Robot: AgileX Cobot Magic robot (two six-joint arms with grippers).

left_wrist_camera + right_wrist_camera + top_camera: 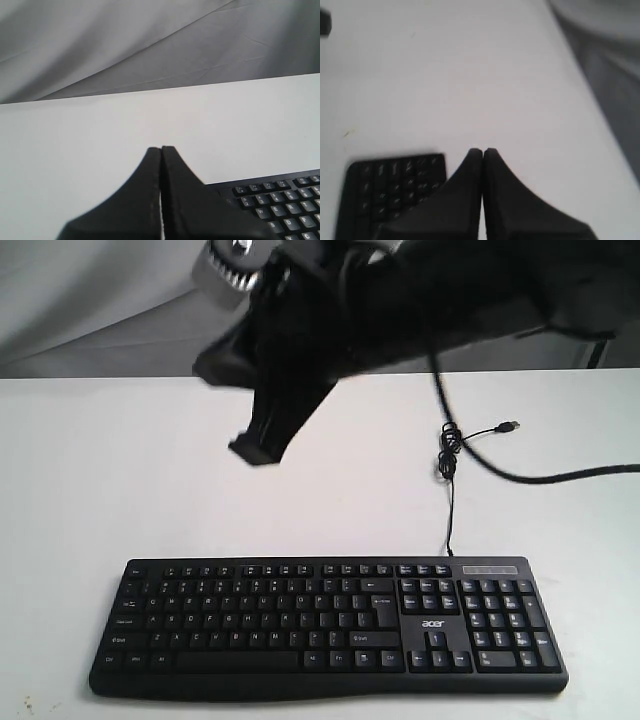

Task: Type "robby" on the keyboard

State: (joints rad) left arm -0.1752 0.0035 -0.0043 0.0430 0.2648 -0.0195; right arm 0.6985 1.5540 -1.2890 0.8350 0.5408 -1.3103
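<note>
The black keyboard [330, 625] lies flat near the front of the white table, with its number pad on the right. My left gripper [255, 452] hangs shut in the air to the left of the keyboard, touching no key. In the left wrist view its fingers [161, 148] are pressed together, with the keyboard's [280, 205] top-left keys beside them. My right gripper [482, 150] is also shut and empty, raised high over the table. In the exterior view it is lost in the dark arm mass at the top, left of centre.
The keyboard's thin cable [449, 500] runs back to a coiled knot, with the loose USB plug [510, 426] lying on the table [100, 470]. A thick black arm cable [540, 478] droops at the right. Grey cloth [125, 40] hangs behind the table. The table's back edge [600, 125] passes close by.
</note>
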